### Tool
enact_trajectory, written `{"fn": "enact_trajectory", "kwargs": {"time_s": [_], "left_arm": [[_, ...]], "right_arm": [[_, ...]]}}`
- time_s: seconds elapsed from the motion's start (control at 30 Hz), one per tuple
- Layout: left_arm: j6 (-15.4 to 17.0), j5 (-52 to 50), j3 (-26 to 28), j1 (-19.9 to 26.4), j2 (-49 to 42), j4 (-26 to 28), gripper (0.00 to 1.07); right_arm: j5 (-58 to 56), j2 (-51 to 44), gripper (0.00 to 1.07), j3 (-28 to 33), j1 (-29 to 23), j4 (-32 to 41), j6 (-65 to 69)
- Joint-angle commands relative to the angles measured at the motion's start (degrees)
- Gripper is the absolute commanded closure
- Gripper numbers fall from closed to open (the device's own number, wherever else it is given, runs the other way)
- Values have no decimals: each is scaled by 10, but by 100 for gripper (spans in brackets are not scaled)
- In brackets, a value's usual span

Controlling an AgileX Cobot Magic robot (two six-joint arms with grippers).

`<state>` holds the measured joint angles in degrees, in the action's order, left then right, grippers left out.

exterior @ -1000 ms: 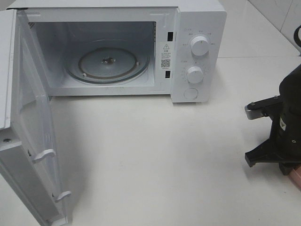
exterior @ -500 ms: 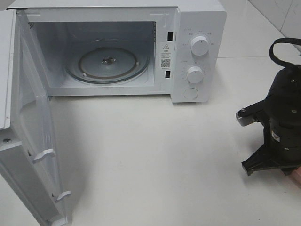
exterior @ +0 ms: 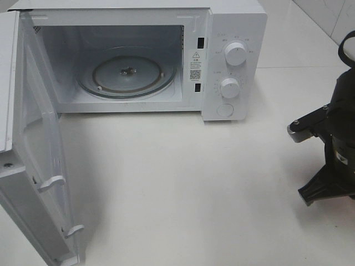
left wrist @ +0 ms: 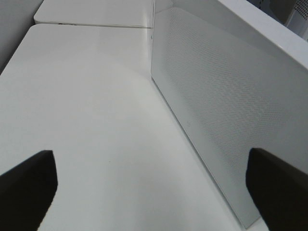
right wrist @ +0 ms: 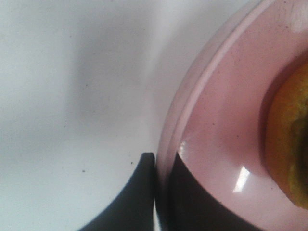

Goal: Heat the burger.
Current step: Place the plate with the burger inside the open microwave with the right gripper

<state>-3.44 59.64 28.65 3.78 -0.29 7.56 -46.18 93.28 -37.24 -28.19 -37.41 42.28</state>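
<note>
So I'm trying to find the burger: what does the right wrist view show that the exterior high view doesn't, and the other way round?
Only the right wrist view: the pink plate, its rim pinched in the shut right gripper, and an edge of the burger on it.
Only the exterior high view: the microwave with its door open, the bare glass turntable inside, and two knobs.
Both: the white table. The right arm sits at the exterior view's right edge, but no plate or burger shows there.
</note>
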Motion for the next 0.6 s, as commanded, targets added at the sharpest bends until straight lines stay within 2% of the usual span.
{"fn": "enact_trajectory", "kwargs": {"time_s": [0.03,0.37,0.4,0.47,0.53,0.6], "left_arm": [[1,-3,-2,-3,-11,1,7],[1,-3,-2,-3,-11,1,7],[1,-3,-2,-3,-11,1,7],[1,-3,-2,-3,-11,1,7],[1,-3,-2,-3,-11,1,7],[1,-3,-2,-3,-11,1,7]], "right_arm": [[-29,-28,107,21,-18,-16,4],[-52,-83,107,49,-83,-11,10],[-61,-91,107,49,-104,-10,10],[-64,-92,107,49,-112,-9,10],[-64,-102,107,49,-151,5,10],[-65,-104,107,49,-162,6,10]]}}
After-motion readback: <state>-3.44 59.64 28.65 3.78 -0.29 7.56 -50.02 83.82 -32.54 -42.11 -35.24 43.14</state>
